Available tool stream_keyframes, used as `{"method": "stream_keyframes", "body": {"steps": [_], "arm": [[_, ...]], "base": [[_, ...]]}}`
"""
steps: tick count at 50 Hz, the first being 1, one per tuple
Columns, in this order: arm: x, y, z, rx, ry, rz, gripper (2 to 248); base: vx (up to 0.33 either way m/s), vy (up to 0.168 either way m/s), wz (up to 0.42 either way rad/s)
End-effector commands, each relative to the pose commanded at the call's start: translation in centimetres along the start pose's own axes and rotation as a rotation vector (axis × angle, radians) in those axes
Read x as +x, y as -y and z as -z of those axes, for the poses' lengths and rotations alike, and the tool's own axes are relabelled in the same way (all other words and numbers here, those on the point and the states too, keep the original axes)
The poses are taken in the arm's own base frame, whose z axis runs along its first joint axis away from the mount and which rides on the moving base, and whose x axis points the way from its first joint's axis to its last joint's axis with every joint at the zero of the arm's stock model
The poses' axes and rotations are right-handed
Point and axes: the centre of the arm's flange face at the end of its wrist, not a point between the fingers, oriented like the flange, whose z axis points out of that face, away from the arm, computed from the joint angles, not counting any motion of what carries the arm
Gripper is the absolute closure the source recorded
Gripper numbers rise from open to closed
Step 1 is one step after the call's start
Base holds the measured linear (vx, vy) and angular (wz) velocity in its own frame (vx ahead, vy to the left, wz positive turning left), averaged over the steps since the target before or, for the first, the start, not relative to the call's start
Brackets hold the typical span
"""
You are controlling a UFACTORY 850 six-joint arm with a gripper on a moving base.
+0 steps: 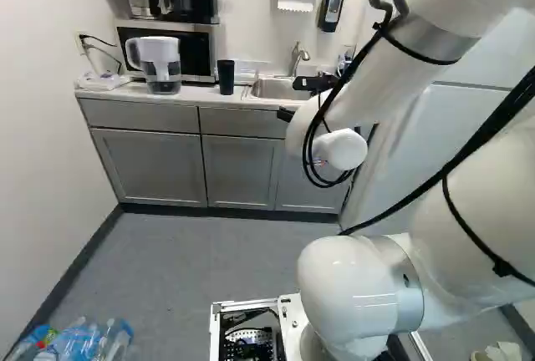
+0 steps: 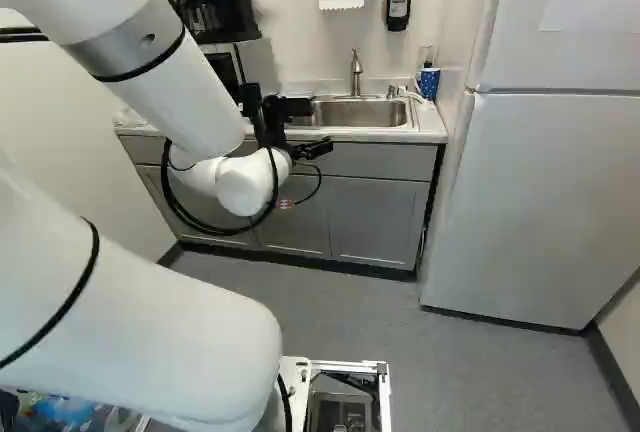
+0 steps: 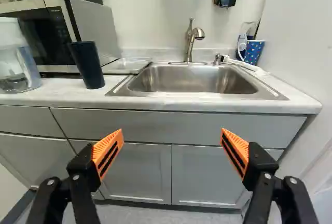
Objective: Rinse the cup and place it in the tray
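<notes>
My gripper (image 2: pixel 318 127) hangs in front of the counter at the sink. In the wrist view the gripper (image 3: pixel 171 136) is open, its orange pads wide apart with nothing between them. A dark, tapered cup (image 3: pixel 87 64) stands upright on the counter between the water pitcher and the sink; the left base view shows the same cup (image 1: pixel 226 77) left of the basin. Behind and beside it, a clear shallow tray (image 3: pixel 127 65) lies at the sink's edge. The steel sink (image 3: pixel 192 80) has a curved faucet (image 3: pixel 190 42) at its back.
A water pitcher (image 1: pixel 159 62) and a microwave (image 3: pixel 52 32) are at the counter's left. Right of the faucet stands a blue dotted cup (image 2: pixel 428 82). A tall fridge (image 2: pixel 540 192) is right of the counter. Plastic bottles (image 1: pixel 84 340) lie on the floor at the left.
</notes>
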Motion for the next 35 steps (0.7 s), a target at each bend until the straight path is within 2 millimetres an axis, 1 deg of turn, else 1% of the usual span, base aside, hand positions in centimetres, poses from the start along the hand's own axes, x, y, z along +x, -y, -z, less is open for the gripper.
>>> {"method": "stream_keyframes", "body": {"steps": [22, 35], "arm": [[2.3, 0.0, -0.7, 0.001, -0.043, 0.0, 3], [3.4, 0.0, -0.7, 0.001, -0.057, 0.0, 3]], "base": [[0.0, 0.0, 0.0], [0.0, 0.0, 0.0]]}}
